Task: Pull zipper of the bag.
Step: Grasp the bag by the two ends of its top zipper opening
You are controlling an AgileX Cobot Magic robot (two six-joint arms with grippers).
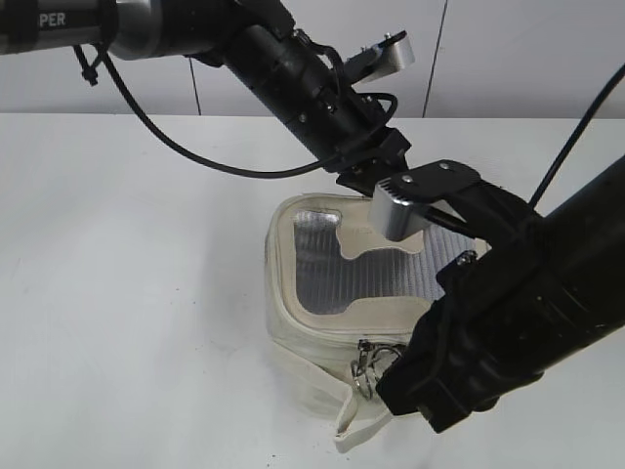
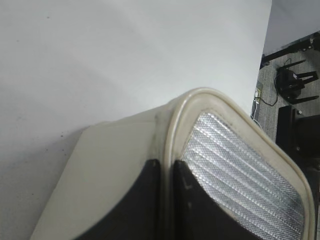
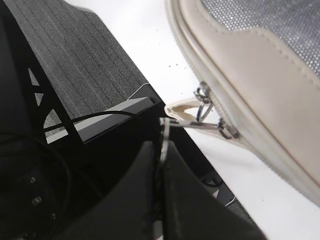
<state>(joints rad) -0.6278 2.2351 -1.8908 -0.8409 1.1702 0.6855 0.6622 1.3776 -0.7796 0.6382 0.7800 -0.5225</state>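
One bag [image 1: 332, 322] rests on white table [image 1: 127, 293].

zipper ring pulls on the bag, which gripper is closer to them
Right. The right gripper is shut on a ring pull of the zipper at the bag's front edge. The left gripper pinches the lid rim at the far side.

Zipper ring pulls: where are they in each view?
Exterior: ring pulls at the bag's near edge, lower centre.
Left wrist: not in view.
Right wrist: right of centre, one pinched by the right gripper.
Shared landmark: grey mesh window.
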